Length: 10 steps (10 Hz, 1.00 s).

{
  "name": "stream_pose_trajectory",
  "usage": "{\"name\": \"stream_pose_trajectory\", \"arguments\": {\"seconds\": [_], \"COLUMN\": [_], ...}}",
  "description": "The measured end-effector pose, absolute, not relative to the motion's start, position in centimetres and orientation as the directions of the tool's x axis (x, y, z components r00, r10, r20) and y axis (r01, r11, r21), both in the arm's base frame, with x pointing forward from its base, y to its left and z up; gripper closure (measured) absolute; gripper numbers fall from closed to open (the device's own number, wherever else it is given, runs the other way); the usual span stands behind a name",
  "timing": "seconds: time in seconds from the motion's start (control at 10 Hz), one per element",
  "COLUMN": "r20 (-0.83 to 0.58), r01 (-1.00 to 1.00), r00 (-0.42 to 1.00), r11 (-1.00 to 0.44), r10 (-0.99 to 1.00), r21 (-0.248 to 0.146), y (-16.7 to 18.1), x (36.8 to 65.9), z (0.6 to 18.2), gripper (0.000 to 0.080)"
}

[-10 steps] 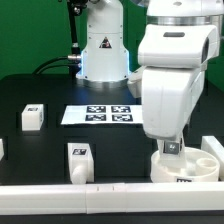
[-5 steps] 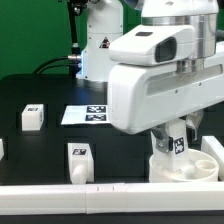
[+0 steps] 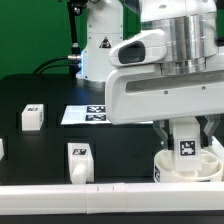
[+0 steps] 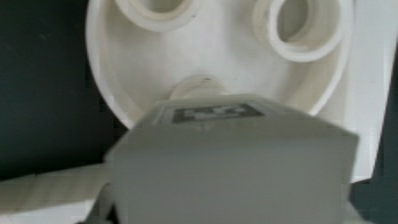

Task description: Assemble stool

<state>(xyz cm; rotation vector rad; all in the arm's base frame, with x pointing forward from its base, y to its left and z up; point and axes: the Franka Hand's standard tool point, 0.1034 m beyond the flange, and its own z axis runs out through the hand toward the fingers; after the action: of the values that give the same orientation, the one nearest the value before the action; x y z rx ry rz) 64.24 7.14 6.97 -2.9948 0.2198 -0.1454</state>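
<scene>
Black matte surface (image 3: 50, 140) before a green backdrop (image 3: 30, 30), white plastic stool parts laid out.
Closed jaws of the bulky white arm (image 3: 170, 80) grip a blocky tagged leg (image 3: 186, 150), upright over the round disc seat (image 3: 165, 168) at the exterior view's right; smooth ringed sockets (image 4: 290, 30) dimple its face. A second leg (image 3: 32, 117) and third leg (image 3: 79, 160) lie well apart, near the flat marker board (image 3: 95, 114).

Marker board (image 3: 86, 115) flat on the black table (image 3: 40, 150)
</scene>
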Motion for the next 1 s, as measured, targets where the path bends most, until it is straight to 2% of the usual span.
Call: {"name": "stream_pose_trajectory", "arguments": {"seconds": [0.1,0.3,0.6,0.7,0.8,0.9,1.0], "r20": [0.074,0.036,-0.018,-0.021,-0.025,-0.013,-0.018], "r01": [-0.216,-0.519,-0.848,-0.862,-0.863,-0.82,-0.767], "r00": [0.971,0.844,0.497,0.464,0.465,0.542,0.624], "r11": [-0.965,-0.833,-0.481,-0.446,-0.447,-0.526,-0.607], "r10": [-0.229,-0.535,-0.868,-0.885,-0.885,-0.84,-0.782], "r21": [-0.151,-0.193,-0.221,-0.24,-0.237,-0.227,-0.207], "y": [7.2,8.6,9.0,8.9,9.0,9.1,9.4], "x": [64.2,64.6,64.4,64.3,64.2,64.0,63.9], "z": [7.0,6.9,6.7,6.7,6.7,6.7,7.0], "gripper": [0.0466,0.0465,0.0464,0.0464,0.0463,0.0463,0.0284]}}
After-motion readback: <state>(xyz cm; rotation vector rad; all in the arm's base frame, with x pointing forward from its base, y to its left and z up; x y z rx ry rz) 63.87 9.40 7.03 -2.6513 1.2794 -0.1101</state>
